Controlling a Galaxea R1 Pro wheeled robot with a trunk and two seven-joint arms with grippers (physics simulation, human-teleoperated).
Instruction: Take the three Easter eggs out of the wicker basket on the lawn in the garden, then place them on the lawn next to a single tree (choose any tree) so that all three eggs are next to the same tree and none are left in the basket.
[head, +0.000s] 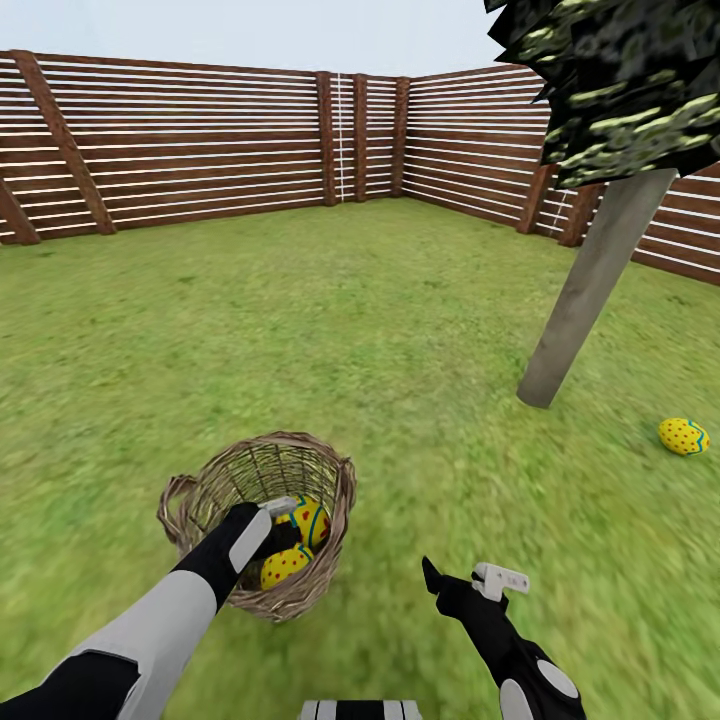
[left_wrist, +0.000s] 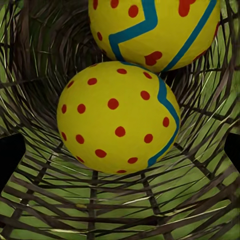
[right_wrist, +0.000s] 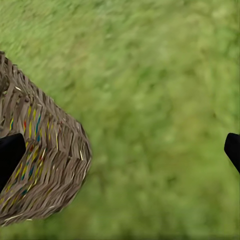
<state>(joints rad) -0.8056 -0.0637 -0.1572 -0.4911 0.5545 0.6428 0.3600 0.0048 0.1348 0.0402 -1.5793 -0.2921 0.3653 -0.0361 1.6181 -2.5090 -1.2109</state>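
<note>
The wicker basket (head: 262, 520) stands upright on the lawn (head: 380, 330), two Easter eggs (left_wrist: 118, 117) inside. The left gripper (head: 272, 520) reaches in, fingers spread. A third egg (head: 684, 436), long axis left-right, lies right of the tree (head: 590, 285). The right gripper (head: 468, 582) hovers with fingers spread.

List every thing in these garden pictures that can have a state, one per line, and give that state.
Wicker basket: upright on the lawn, two eggs inside.
Eggs in basket: touching, not gripped.
Third egg: out on the lawn, near the tree.
Left gripper: inside the basket, fingers open.
Right gripper: open, empty, above grass beside the basket.
</note>
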